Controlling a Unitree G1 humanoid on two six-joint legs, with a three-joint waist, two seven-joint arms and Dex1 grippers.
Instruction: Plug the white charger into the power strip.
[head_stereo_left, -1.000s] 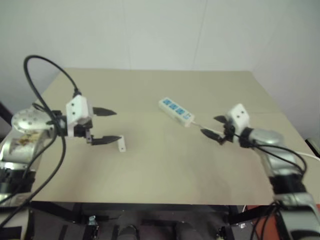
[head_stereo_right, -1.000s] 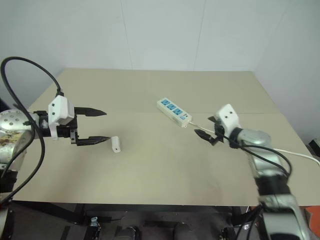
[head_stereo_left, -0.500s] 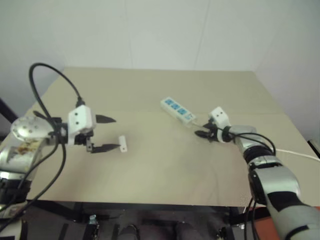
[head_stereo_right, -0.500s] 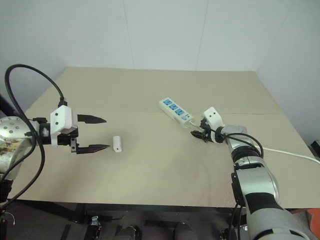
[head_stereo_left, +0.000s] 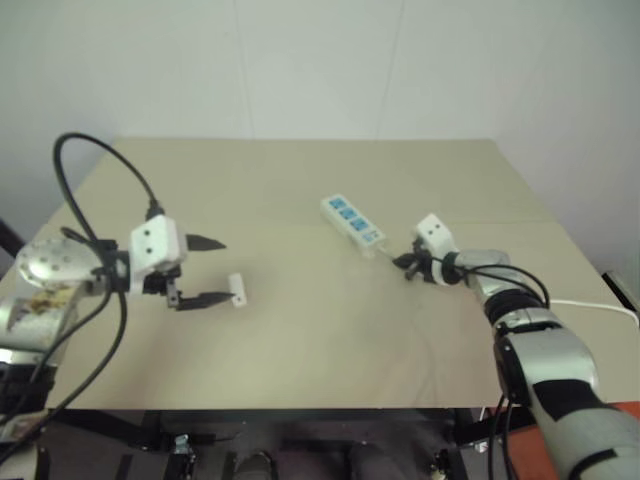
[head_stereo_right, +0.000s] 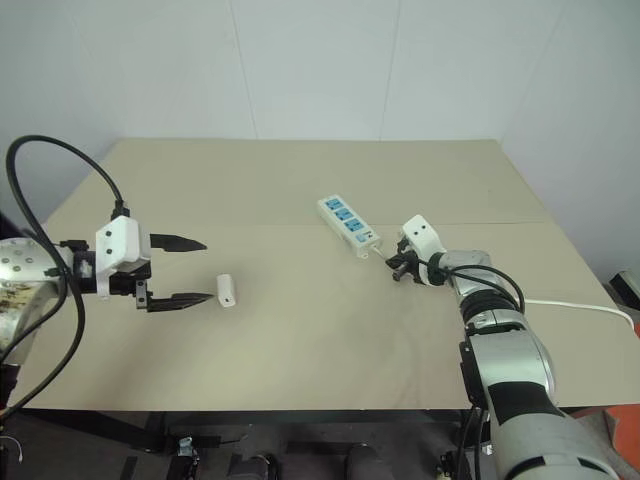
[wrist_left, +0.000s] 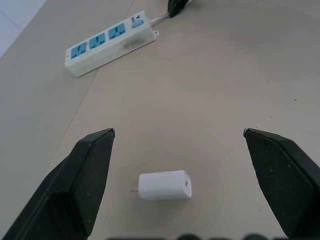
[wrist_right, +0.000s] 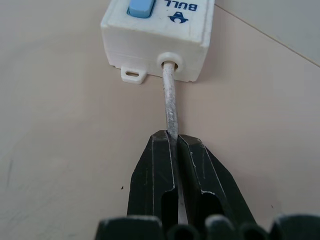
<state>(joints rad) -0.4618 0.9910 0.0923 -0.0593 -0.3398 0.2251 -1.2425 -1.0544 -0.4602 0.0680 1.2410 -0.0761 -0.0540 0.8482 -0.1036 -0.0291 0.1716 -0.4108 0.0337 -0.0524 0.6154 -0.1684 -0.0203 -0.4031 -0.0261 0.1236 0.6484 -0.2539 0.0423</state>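
Observation:
The white charger lies flat on the tan table, also seen as a small block left of centre. My left gripper hangs open just to its left, the charger lying off the tip of the nearer finger. The power strip lies at an angle near the table's middle, blue socket faces up. Its thin cord runs out of the strip's near end. My right gripper is shut on that cord a short way from the strip.
The cord trails off over the table's right edge. The tan table has open surface between the charger and the strip and along its front. A black cable loops above my left arm.
My right gripper dropped toward the table just right of the strip's near end and shut on the cord. The left gripper stayed open beside the charger. The camera shifted slightly.

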